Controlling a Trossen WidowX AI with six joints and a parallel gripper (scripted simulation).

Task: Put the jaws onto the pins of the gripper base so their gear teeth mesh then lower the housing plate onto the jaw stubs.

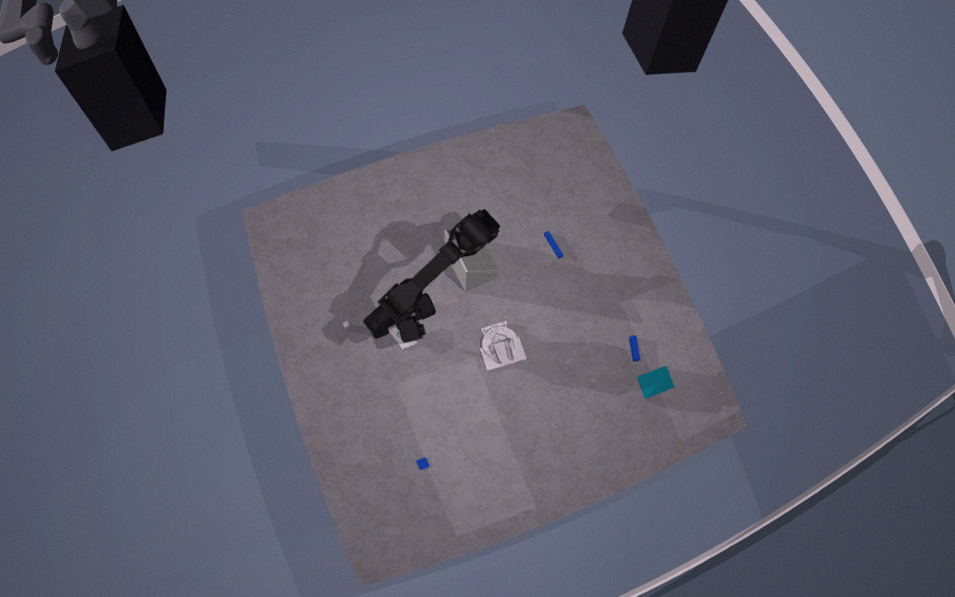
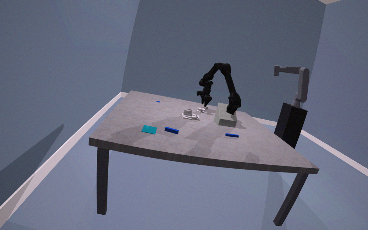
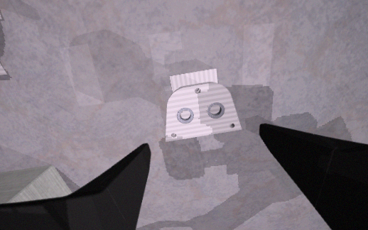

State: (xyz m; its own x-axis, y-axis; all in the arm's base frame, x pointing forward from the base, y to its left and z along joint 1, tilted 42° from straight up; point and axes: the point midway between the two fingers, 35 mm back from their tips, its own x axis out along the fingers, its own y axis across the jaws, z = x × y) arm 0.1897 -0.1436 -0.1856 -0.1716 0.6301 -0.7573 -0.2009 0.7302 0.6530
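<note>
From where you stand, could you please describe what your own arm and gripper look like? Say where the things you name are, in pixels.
My arm [image 1: 432, 273] [image 2: 229, 80] is matte black throughout, with slim links and chunky, rounded joints. The gripper [image 2: 204, 105] [image 3: 204, 138] is black too, its two jaws wedge-shaped and tapering to narrow tips. I see no cables or markings.

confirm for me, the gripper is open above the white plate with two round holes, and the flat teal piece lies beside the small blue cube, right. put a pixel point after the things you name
Not quite: the flat teal piece [image 1: 656, 382] [image 2: 149, 129] lies beside a blue bar [image 1: 634, 348] [image 2: 171, 130], as the top view shows. The rest stands.
</note>
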